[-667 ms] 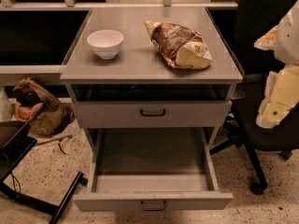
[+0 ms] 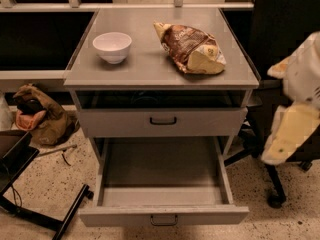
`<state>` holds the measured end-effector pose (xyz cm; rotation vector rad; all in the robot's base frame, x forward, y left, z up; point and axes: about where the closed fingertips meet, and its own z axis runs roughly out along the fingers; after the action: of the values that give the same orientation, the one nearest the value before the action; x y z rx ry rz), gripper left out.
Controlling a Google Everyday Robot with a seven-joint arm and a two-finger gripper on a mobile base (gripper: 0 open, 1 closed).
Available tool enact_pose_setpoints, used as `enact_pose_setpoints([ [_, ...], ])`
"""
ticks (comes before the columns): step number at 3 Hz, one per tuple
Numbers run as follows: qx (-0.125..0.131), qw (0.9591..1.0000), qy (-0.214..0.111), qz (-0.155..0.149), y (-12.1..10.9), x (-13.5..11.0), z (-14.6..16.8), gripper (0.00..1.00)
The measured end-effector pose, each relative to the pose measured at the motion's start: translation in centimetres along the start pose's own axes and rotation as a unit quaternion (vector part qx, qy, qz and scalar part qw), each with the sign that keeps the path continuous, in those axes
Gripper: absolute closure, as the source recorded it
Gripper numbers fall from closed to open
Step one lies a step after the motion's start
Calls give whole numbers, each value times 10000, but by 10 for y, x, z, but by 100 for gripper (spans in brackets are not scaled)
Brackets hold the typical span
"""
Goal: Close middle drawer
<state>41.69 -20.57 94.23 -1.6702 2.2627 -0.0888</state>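
Observation:
The middle drawer (image 2: 164, 215) is pulled far out at the bottom of the grey cabinet. Its low flat front panel has a small centre handle, and its long tray (image 2: 162, 169) shows nothing inside. Above it sits the taller-fronted drawer with a black handle (image 2: 162, 120), pushed in. My gripper (image 2: 280, 144) shows as a cream and white shape at the right edge of the camera view. It hangs beside the cabinet's right side, higher than the drawers and apart from them.
A white bowl (image 2: 112, 46) and a brown snack bag (image 2: 192, 49) lie on the cabinet top (image 2: 150, 71). A brown bag (image 2: 37, 116) and a black stand leg (image 2: 70, 214) are on the floor at left. A black office chair (image 2: 280, 44) stands at right.
The cream arm at the right has moved down and slightly left, nearer the cabinet's side. The drawers stand as before.

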Motion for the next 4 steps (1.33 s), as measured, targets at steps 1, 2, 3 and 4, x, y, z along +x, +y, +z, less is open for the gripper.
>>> enact_pose_setpoints([
  [1, -425, 9989, 23, 186, 37, 16, 53, 0],
  [2, -948, 9951, 58, 267, 69, 34, 96, 0],
  [3, -948, 9951, 57, 267, 69, 34, 96, 0],
  [4, -1007, 9943, -73, 335, 74, 38, 111, 0],
])
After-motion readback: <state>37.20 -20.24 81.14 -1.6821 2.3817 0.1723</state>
